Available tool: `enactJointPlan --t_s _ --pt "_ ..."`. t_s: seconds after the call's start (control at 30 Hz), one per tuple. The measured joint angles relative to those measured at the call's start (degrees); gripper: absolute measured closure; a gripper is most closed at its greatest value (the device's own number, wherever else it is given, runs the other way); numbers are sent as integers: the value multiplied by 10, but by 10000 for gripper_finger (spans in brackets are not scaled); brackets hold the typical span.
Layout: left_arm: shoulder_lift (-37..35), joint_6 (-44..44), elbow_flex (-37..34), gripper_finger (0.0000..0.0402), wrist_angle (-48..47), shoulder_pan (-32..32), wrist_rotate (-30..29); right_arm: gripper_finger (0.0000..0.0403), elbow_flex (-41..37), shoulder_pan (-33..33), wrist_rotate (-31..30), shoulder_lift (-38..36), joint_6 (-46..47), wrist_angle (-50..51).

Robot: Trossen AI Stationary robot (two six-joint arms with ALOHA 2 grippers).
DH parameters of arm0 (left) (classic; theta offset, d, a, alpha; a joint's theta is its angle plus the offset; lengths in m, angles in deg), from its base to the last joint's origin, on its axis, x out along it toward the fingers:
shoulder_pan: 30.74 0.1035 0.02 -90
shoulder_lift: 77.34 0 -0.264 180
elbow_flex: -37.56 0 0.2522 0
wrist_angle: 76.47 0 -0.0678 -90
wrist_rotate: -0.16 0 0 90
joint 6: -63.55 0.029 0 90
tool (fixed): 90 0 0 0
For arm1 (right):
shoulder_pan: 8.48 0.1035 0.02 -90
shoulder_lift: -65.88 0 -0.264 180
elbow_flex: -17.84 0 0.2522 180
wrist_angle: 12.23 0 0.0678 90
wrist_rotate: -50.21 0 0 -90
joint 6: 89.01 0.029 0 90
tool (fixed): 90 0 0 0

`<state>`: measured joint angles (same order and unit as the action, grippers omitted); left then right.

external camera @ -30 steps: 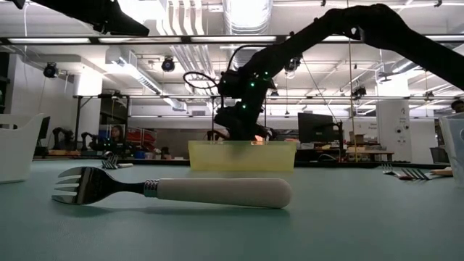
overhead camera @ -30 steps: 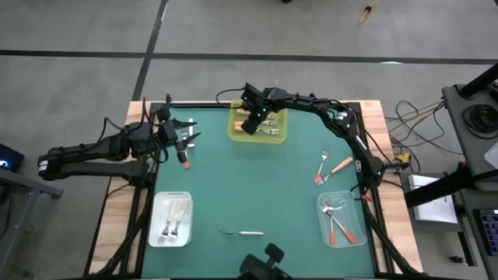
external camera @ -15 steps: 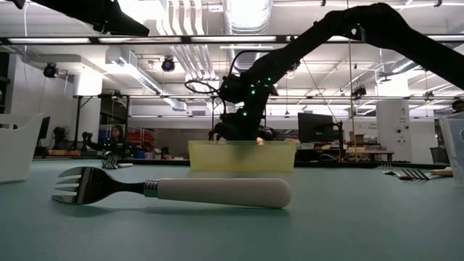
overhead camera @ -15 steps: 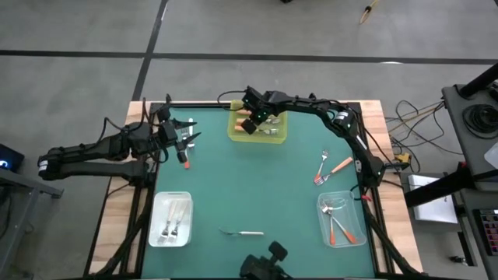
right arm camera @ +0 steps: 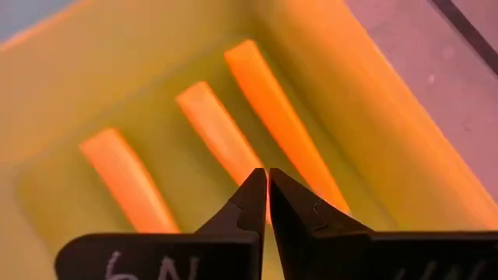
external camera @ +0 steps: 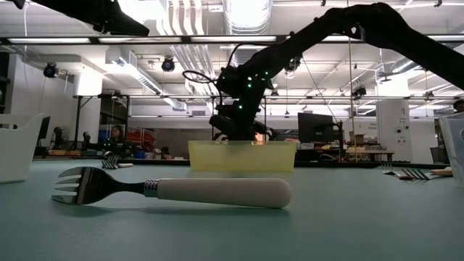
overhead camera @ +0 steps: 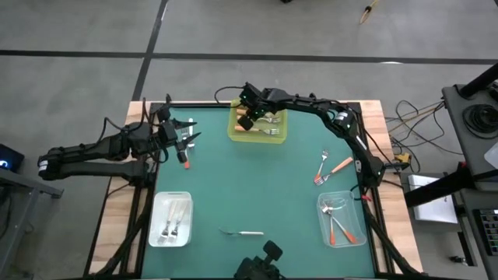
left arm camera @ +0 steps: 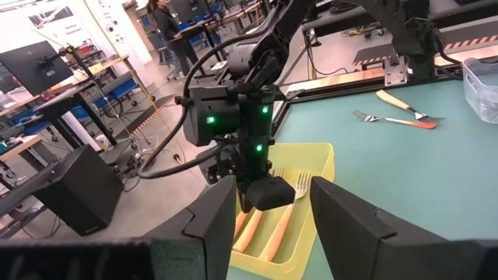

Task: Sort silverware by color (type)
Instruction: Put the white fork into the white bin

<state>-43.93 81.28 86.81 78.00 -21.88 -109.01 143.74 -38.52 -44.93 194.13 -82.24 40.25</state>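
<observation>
My right gripper is shut with nothing in it. It points down into the yellow tray at the table's far side, its tips just over three light-orange fork handles lying there. My left gripper waits open above the far left of the table, facing the tray. A white-handled fork lies flat near the front edge. Two forks, one red-orange and one light orange, lie on the mat at the right.
A white tray with white-handled forks sits near left. A clear tray with red-orange forks sits near right. A small red-orange piece shows under my left gripper. The green mat's middle is bare.
My right gripper has tipped and turned a little over the yellow tray. Its head has shifted slightly toward the far left corner of the tray. It has stayed shut.
</observation>
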Motion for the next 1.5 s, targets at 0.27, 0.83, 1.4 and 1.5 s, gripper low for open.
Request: enactJointPlan --t_s 0.27,0.83,1.4,1.5 --pt "0 -13 0 253 0 0 0 394 0 20 0 -30 0 37" --pt "34 -164 1 253 -17 0 0 394 -61 115 -39 -203 -21 56" --pt "107 -291 29 253 -31 -2 62 394 -313 225 -40 -401 7 -61" --pt "129 -301 43 253 -30 -9 97 394 -350 242 -40 -421 7 -93"
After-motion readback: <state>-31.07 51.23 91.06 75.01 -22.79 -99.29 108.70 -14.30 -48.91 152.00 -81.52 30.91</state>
